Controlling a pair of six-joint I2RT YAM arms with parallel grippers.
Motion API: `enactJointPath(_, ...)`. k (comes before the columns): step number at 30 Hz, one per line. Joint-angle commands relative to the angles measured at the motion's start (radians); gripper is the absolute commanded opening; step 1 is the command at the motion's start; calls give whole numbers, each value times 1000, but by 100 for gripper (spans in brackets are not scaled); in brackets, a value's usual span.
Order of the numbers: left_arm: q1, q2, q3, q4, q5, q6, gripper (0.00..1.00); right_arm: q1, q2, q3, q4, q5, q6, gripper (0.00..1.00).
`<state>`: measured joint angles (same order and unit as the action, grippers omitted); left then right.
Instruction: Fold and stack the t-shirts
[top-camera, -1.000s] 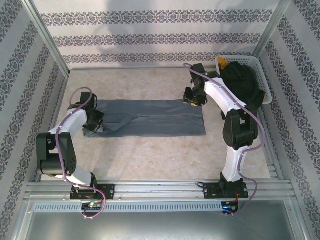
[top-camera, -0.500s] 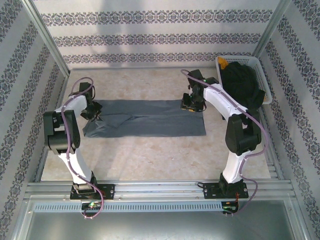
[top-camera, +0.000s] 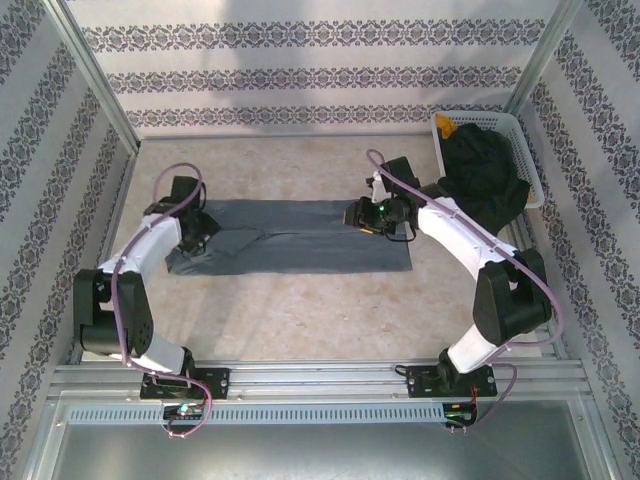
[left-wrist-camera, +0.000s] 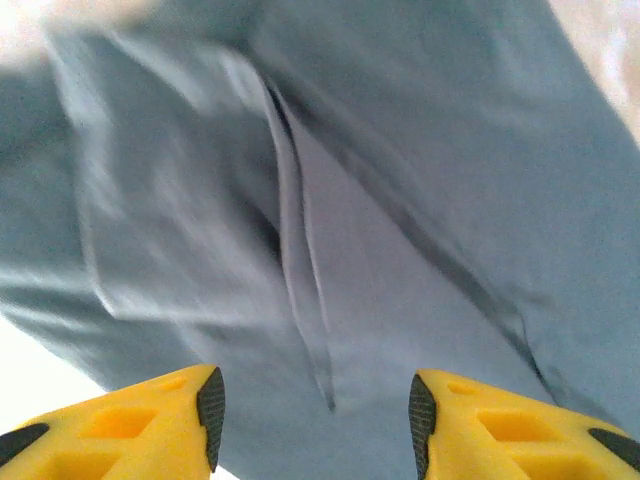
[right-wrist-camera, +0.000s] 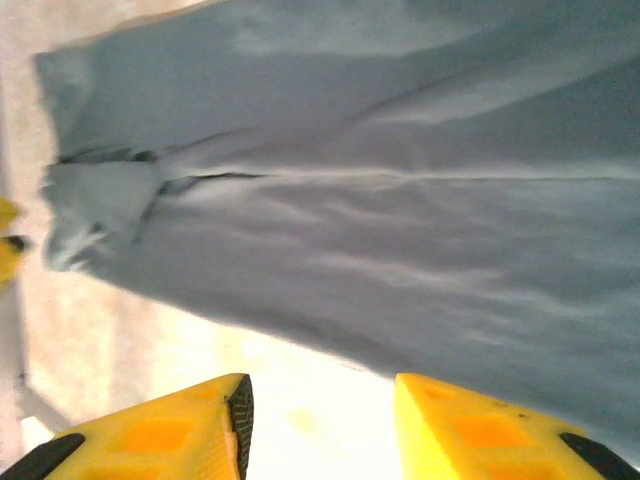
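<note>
A slate blue-grey t-shirt (top-camera: 300, 235) lies folded lengthwise into a long strip across the middle of the table. The black t-shirt (top-camera: 483, 180) is heaped in the white basket (top-camera: 527, 165) at the back right. My left gripper (top-camera: 195, 228) hovers over the grey shirt's left end, and its jaws stand open with nothing between them; the left wrist view has creased grey cloth (left-wrist-camera: 380, 230) below the yellow fingertips (left-wrist-camera: 150, 425). My right gripper (top-camera: 368, 216) is over the shirt's right end near the far edge, also open and empty, with grey cloth (right-wrist-camera: 380, 200) and bare table beneath it.
A small yellow-orange object (top-camera: 448, 128) sits in the basket's far left corner. Patterned walls close in the table on three sides, and a metal rail (top-camera: 320, 378) runs along the near edge. Bare tabletop (top-camera: 300, 310) lies in front of the shirt.
The left gripper has opened and let go of the shirt's left end, shifting slightly. The right gripper has swung left and slightly higher over the shirt's right end, jaws a little wider.
</note>
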<state>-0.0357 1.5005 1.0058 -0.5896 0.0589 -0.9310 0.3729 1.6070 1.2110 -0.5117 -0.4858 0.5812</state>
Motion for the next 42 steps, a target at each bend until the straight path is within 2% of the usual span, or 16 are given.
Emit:
enactJointPath(1, -24, 32, -89, 105, 77, -106, 53, 31, -4, -42, 201, -145, 92, 43)
enactJointPath(6, -31, 92, -109, 211, 108, -126, 50, 44, 22, -39, 224, -146, 128, 43)
enactJointPath(15, -59, 145, -88, 227, 130, -145, 44, 41, 16, -45, 200, -129, 118, 42)
enactJointPath(18, -68, 128, -74, 178, 112, -150, 41, 41, 16, -54, 201, -128, 120, 42)
enactJointPath(22, -83, 144, 42, -57, 65, -112, 42, 42, 19, -56, 203, -131, 123, 42)
enactJointPath(24, -95, 142, 73, -105, 40, -102, 43, 42, 22, -53, 204, -133, 123, 42)
enactJointPath(29, -106, 137, 11, 36, 103, -175, 39, 42, 36, -46, 201, -138, 123, 42)
enactJointPath(42, -129, 245, 41, 24, 67, -130, 37, 40, 32, -61, 197, -136, 124, 41)
